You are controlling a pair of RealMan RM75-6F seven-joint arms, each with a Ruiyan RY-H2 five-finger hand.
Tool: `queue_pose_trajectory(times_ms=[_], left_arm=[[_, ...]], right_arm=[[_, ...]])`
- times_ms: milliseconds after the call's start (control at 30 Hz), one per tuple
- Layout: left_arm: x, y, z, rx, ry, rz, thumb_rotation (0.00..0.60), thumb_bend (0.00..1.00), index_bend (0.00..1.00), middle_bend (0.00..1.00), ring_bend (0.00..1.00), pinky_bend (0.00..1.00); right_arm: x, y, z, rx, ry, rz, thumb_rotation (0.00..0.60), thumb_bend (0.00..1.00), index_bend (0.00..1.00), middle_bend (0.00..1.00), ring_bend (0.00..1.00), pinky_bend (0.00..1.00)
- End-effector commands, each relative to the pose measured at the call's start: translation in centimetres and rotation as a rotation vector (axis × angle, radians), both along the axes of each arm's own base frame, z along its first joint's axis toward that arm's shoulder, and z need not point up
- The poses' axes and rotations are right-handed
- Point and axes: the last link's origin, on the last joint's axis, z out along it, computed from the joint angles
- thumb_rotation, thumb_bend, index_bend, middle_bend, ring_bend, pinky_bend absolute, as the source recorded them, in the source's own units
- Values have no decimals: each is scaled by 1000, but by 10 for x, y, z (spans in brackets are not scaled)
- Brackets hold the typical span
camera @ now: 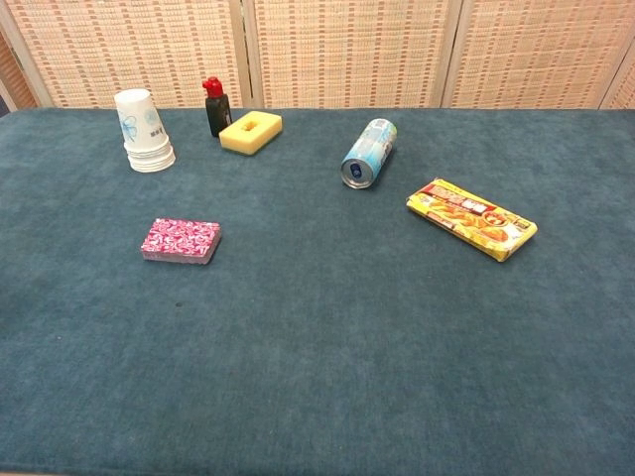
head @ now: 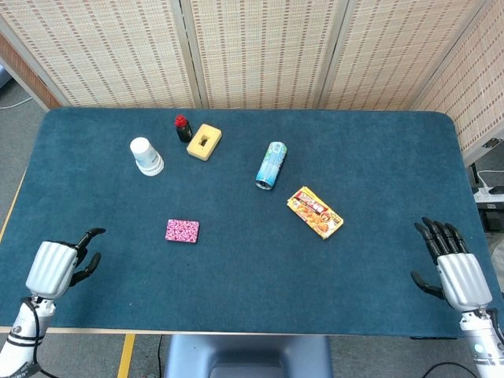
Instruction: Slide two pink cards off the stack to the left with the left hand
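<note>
A pink patterned stack of cards (head: 182, 231) (camera: 181, 240) lies flat on the blue table (head: 252, 268), left of centre. My left hand (head: 59, 265) hovers over the near left part of the table, well left of and nearer than the stack, fingers apart and holding nothing. At the near right edge my right hand (head: 454, 268) is held with fingers spread and empty. Neither hand shows in the chest view.
At the back left stand a stack of white paper cups (head: 146, 156), a small dark bottle with a red cap (head: 183, 127) and a yellow sponge block (head: 204, 142). A blue can (head: 271, 165) lies on its side near centre, a yellow snack packet (head: 315, 212) to its right.
</note>
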Motion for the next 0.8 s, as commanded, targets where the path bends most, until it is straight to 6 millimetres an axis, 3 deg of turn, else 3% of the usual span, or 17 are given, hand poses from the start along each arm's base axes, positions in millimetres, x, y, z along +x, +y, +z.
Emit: queue_pose_trajectory(times_ms=[33,167,400,800], left_arm=[[13,13,-2,-67,-26,-30,600,404,317,1000,1000,1000],[46,49,-16,-255,14,-47,600,418,313,1000,1000,1000],[65,69,-32,-424,-4,18,600,432,259,1000,1000,1000],[90,91,-69,-543,-21,57,600,433,189,1000,1000,1000]], right_arm=[[0,0,1,1,-4,-1,600,190,0,0,0,34],[1,2,4,-6,-22,8,600,190,0,0,0,34],[2,2,8,-42,-8,31,600,190,0,0,0,38],[4,7,15,-154,-11,68,600,194,0,0,0,40]])
